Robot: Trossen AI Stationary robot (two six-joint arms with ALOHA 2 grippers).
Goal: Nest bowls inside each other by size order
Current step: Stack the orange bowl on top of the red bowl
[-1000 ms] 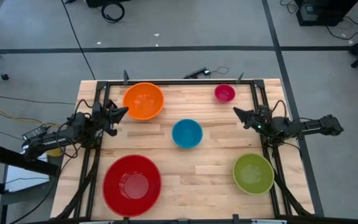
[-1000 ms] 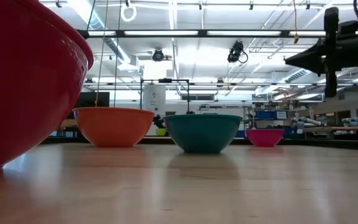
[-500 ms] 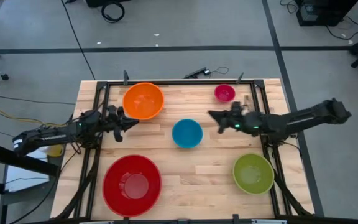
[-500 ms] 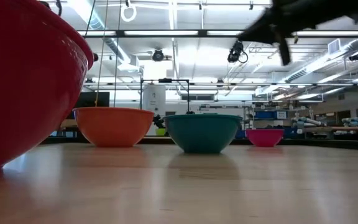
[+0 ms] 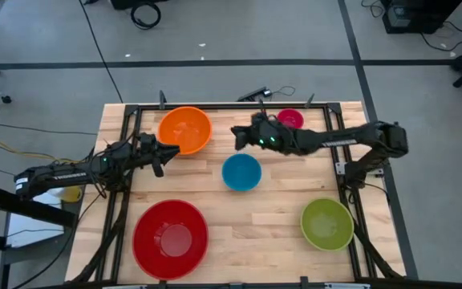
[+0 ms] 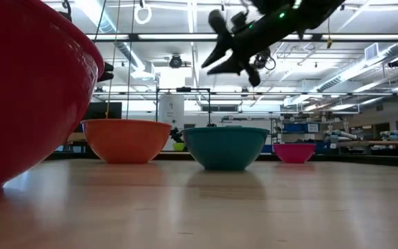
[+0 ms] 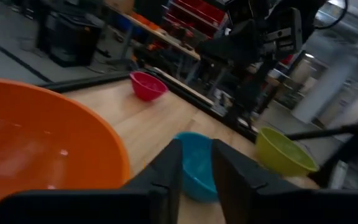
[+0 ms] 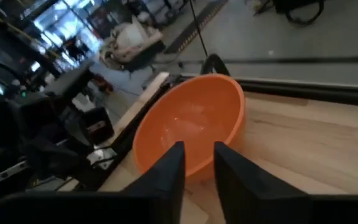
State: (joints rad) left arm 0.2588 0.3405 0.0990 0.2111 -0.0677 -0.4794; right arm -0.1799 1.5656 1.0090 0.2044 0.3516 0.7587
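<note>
Five bowls stand apart on their bases on the wooden table [image 5: 279, 201]: orange [image 5: 185, 130] far left, magenta-pink [image 5: 289, 119] far right, blue [image 5: 241, 172] in the middle, red [image 5: 170, 238] near left, lime green [image 5: 326, 224] near right. My left gripper [image 5: 169, 149] is just near-left of the orange bowl and touches nothing; its fingers are a narrow gap apart [image 7: 196, 165]. My right gripper [image 5: 235, 136] hangs in the air between the orange and magenta-pink bowls, pointing at the orange bowl [image 8: 191, 124]. Its fingers are also a narrow gap apart [image 8: 197, 155], and it is empty.
A black frame rail [image 5: 215, 105] runs along the table's far edge and down both sides. Bare wood lies between the blue bowl and the near bowls. The right arm [image 5: 335, 143] stretches over the table's far right part, above the magenta-pink bowl's near side.
My right gripper has swept from the table's right edge toward its left, high above the wood, to a spot beside the orange bowl. My left gripper has moved a little toward the table's right, closer to the orange bowl. The bowls have stayed put.
</note>
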